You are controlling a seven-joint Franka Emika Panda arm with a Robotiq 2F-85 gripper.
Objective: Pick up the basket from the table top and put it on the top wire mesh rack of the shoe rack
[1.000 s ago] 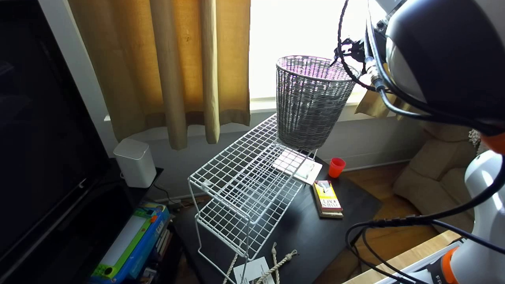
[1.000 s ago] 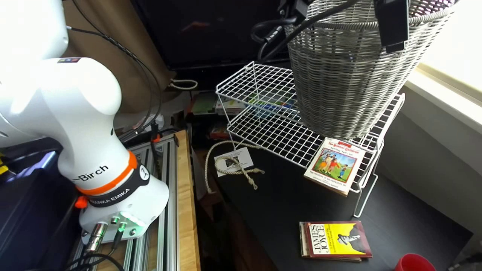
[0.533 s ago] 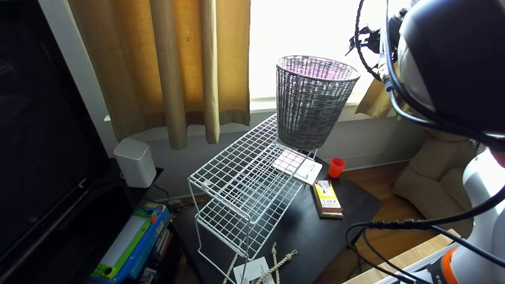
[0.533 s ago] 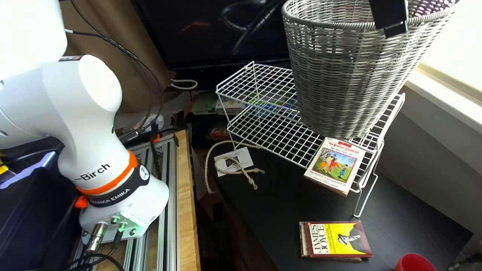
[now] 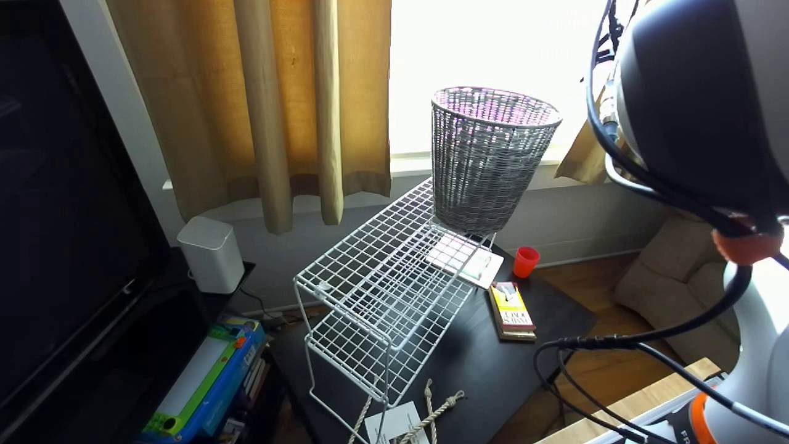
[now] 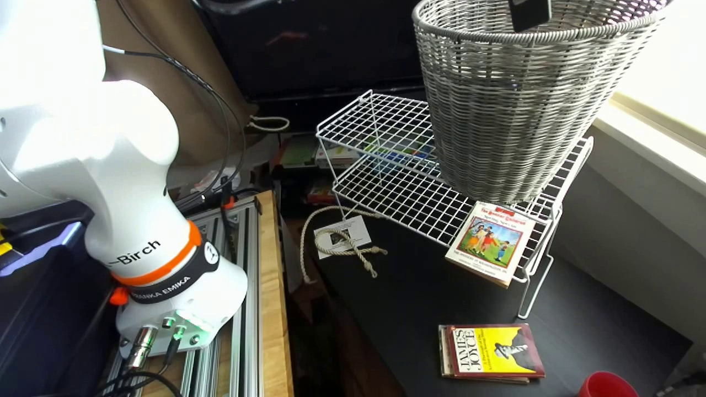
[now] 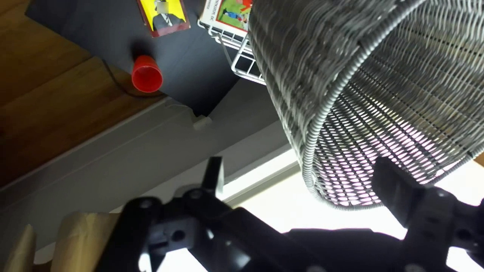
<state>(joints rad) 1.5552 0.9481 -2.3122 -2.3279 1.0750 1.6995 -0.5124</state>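
The round grey woven basket (image 5: 490, 166) stands upright on the window-side end of the top wire mesh rack (image 5: 363, 259) of the white shoe rack (image 5: 387, 364). It also shows there in an exterior view (image 6: 513, 110) and large in the wrist view (image 7: 302, 49). The shoe rack stands on the black table top (image 6: 402, 303). My gripper (image 7: 297, 160) is open and empty, its fingers spread wide near the basket's rim, with nothing between them. One fingertip (image 6: 529, 14) shows above the rim in an exterior view. The rest of the gripper is mostly out of frame there.
A picture book (image 6: 491, 242) lies at the lower wire shelf's edge. Other books (image 6: 491, 353), a red cup (image 5: 526, 262) and a rope (image 6: 353, 248) lie on the table. The window and curtains (image 5: 277, 111) are behind the rack. A television (image 5: 74, 185) stands beside it.
My gripper has moved away from the basket's rim, up and back toward the arm's base. The basket has stayed still on the top rack.
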